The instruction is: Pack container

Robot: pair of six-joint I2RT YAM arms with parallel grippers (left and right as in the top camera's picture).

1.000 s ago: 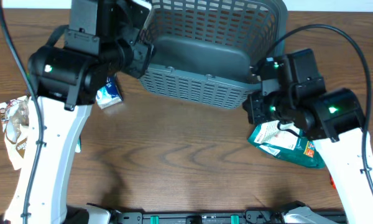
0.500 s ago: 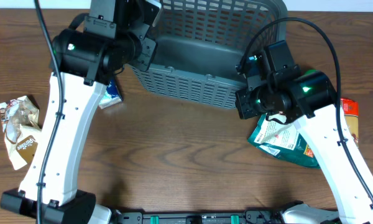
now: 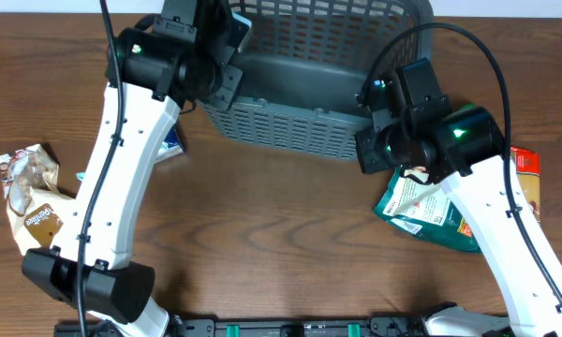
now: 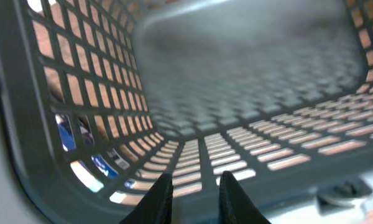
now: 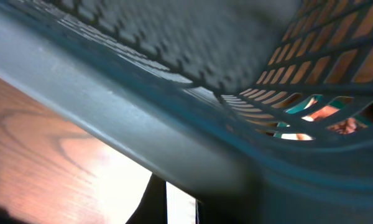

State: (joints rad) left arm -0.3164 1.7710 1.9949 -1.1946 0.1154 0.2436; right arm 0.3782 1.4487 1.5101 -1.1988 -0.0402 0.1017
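The container (image 3: 300,84), a large dark grey lattice basket, sits tipped at the far middle of the table, with its open side facing the near side and up. My left gripper (image 3: 221,84) grips its left rim corner. In the left wrist view the two fingers (image 4: 196,200) pinch the rim, and the container's inside (image 4: 236,81) fills the frame. My right gripper (image 3: 369,140) is at its right near corner. In the right wrist view two fingers show, pressed up against the container's rim (image 5: 174,124).
A blue and white pack (image 3: 171,145) lies just left of the container, partly under my left arm. A brown snack bag (image 3: 26,192) lies at the far left. A green pouch (image 3: 426,211) and an orange packet (image 3: 526,173) lie under my right arm.
Both arms have moved toward the far side with the container between them. The left arm has stretched out and the container has shifted back and tipped a little more.
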